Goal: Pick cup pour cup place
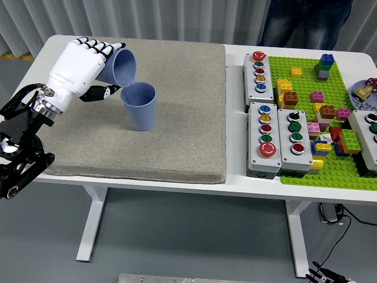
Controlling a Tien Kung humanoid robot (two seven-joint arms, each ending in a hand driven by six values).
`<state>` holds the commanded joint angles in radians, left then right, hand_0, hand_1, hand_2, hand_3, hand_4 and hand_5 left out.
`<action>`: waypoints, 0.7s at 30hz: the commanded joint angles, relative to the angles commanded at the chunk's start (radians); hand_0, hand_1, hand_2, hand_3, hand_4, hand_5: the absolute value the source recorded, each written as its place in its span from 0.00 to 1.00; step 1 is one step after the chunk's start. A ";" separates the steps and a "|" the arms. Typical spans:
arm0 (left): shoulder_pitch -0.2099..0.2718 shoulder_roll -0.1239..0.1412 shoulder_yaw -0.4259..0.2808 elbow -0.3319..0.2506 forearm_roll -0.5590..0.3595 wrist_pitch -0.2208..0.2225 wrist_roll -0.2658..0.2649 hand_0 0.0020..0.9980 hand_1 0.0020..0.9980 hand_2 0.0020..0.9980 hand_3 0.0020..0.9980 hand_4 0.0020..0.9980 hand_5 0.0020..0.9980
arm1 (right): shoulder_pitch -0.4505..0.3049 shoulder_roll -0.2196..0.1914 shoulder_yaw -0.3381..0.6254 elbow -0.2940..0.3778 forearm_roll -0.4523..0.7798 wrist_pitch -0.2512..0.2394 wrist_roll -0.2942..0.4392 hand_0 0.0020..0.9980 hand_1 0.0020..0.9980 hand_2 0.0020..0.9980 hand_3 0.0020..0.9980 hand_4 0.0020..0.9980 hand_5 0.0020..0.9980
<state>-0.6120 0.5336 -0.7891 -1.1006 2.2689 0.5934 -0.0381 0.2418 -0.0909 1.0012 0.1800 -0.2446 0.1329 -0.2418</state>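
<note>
My left hand (88, 65) is white with black fingertips. It is shut on a blue cup (121, 66) and holds it tilted, mouth turned down and to the right. That mouth sits just above the left rim of a second blue cup (139, 106), which stands upright on the grey mat (177, 118). I see a thin stream between the two cups now. My right hand is partly in view at the bottom right.
Grey button boxes (277, 138) and a green baseplate (330, 171) with several coloured bricks fill the table's right side. A small dish (364, 94) lies at the right edge. A person (306, 20) stands at the far side.
</note>
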 joint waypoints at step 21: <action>-0.004 0.001 0.016 0.000 0.000 0.004 0.006 0.51 0.48 0.51 0.51 0.57 0.00 | 0.003 0.000 0.000 0.000 0.001 -0.003 0.003 0.76 0.69 0.73 0.62 0.23 0.17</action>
<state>-0.6160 0.5342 -0.7732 -1.1011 2.2689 0.5978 -0.0325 0.2449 -0.0908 1.0012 0.1800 -0.2439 0.1302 -0.2385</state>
